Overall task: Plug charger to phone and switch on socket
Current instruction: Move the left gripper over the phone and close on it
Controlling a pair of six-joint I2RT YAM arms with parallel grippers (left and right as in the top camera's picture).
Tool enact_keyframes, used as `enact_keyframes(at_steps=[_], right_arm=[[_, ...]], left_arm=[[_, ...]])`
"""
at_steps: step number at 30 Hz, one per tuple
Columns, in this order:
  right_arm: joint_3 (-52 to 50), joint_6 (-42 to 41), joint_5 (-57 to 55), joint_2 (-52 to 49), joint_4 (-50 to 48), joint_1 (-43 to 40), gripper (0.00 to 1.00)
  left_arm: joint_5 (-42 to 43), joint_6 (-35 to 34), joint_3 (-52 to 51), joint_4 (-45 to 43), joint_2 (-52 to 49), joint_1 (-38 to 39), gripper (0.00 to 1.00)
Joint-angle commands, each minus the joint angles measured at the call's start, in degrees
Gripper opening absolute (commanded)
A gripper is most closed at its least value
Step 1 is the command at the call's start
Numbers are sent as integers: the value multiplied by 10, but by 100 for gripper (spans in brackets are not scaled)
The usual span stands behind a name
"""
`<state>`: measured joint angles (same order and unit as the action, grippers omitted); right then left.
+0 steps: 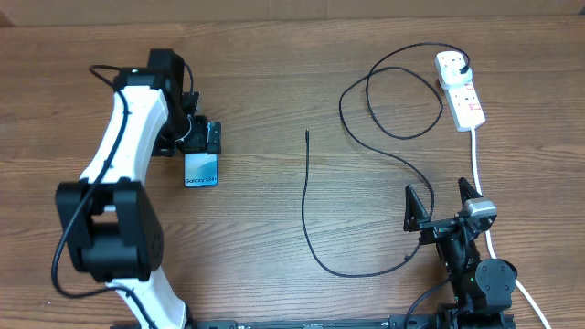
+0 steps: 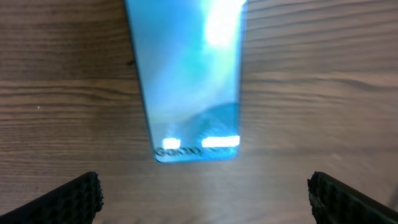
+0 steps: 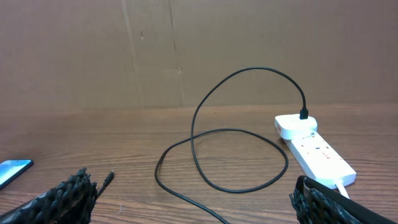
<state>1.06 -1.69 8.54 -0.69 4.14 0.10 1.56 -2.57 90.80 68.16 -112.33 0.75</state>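
Wood-grain tabletop [image 1: 274, 55] underlies left claw [image 2: 204, 186] and right claw [image 3: 193, 190], both released. Ahead of the left, a blurred blue-screened phone [image 2: 193, 81] runs off-frame.

Robot lab: wooden table [image 1: 274, 73], cardboard backdrop [image 3: 186, 50]

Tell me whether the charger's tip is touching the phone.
Apart. The overhead view shows a wide gap between the charger tip and the phone.
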Motion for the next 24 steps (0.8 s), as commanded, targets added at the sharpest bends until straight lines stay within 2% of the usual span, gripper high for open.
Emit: enact_keyframes(at_steps=[1, 10, 24], right_arm=[[-6, 1, -6, 5, -2, 3, 100], [-6, 1, -6, 5, -2, 3, 100], [-6, 1, -6, 5, -2, 3, 100]], left_arm=[[-39, -33, 12, -7, -38, -2, 100], [-39, -33, 12, -64, -99, -2, 100], [-35, -33, -26, -125, -102, -2, 100]])
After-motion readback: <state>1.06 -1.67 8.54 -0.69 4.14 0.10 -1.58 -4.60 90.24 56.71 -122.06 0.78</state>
